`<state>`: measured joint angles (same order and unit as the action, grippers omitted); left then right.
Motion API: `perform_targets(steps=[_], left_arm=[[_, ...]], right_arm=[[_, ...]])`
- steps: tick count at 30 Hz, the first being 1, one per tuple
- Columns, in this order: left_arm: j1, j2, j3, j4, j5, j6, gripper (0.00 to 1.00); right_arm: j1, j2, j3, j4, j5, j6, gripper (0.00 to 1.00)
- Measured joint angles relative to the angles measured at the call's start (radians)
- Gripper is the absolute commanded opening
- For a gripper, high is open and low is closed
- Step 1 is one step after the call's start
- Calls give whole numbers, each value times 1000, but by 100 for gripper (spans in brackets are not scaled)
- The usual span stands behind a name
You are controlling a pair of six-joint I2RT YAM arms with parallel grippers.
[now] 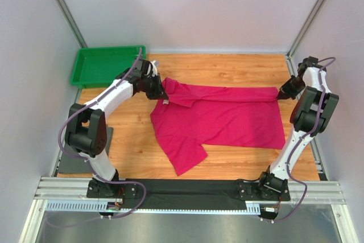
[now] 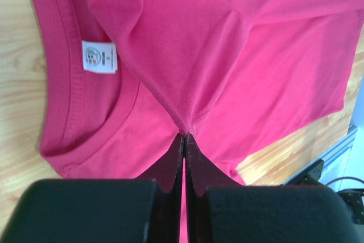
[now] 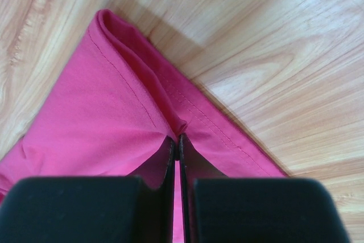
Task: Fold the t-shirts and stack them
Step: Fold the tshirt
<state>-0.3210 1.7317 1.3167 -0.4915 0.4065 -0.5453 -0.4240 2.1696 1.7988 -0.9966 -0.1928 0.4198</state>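
Magenta cotton: one t-shirt [image 1: 227,120] lay spread across the wooden tabletop [image 1: 227,66], neck toward the left arm and hem toward the right. The left pincer [image 2: 185,136] was pressed together on a peak of cloth at the far shoulder, just beside the collar [image 2: 62,89] and its white neck label [image 2: 99,56]. The right pincer [image 3: 177,138] pinched the far hem corner, where the edge was doubled over. Held at both ends, the far long edge ran straight between the arms and already lapped a little over the body. I judged this grip suited drawing that edge nearer for a lengthwise fold. The near sleeve [image 1: 185,160] lay flat and untouched. The green plastic tray [image 1: 108,49] sat at the far left corner, apart from the shirt. No garment showed in it, but a folded dark grey one already lay at the near left of the table.
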Motion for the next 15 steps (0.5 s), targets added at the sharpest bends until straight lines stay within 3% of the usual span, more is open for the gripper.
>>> perform_targets(steps=[15], left_arm=[[-26,-21,-67,2,1,-7,0]], right_arm=[[0,0,-6,2,0,-3,0]])
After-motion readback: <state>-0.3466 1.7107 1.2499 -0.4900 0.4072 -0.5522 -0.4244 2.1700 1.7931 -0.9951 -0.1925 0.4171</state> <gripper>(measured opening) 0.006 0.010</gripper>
